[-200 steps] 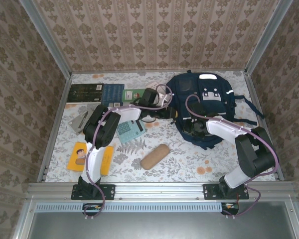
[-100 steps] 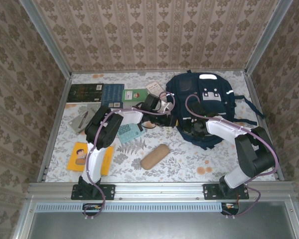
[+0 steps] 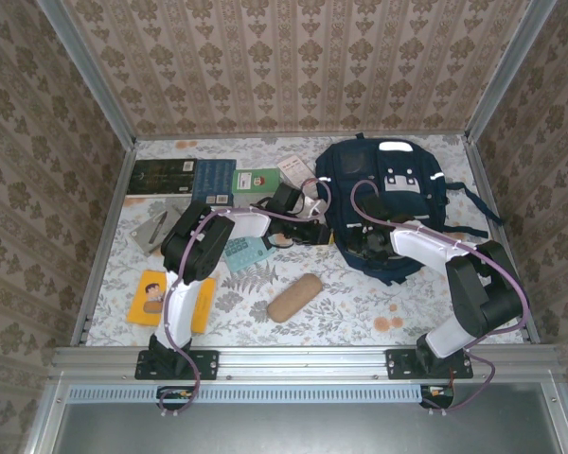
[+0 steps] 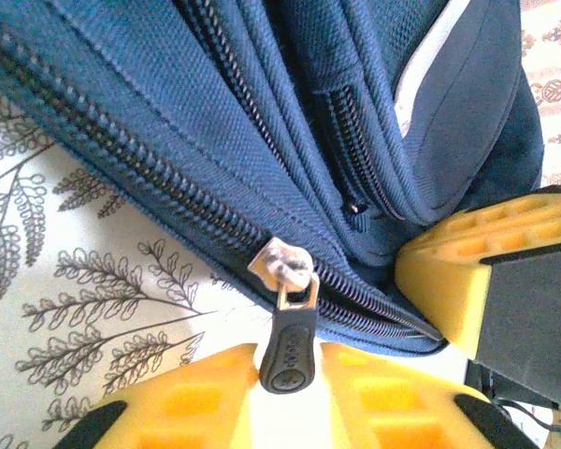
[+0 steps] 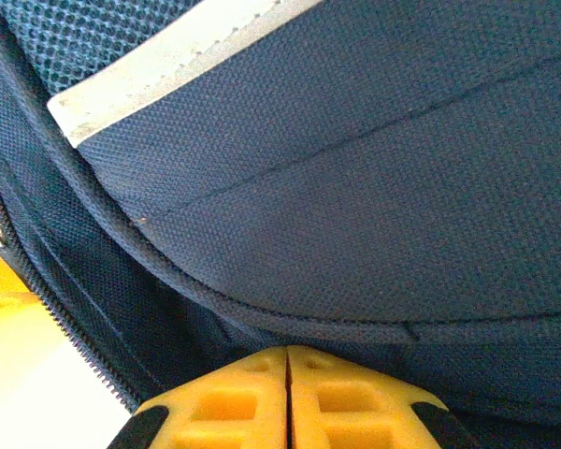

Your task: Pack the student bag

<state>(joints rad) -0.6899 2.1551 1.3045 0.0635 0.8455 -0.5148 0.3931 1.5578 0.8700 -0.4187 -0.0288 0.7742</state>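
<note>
The student bag [image 3: 398, 184] lies flat at the far right of the worktop [image 3: 360, 303]. My left hand [image 4: 285, 367] is closing on its zipper pull [image 4: 288, 339]. My right hand [image 5: 288, 367] has its fingers pressed together at the bag's edge, seemingly pinching fabric.

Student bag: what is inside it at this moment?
No contents can be seen. The left gripper is closing on the zipper pull of the student bag, and the right gripper pinches its fabric; navy cloth covers the interior.
</note>
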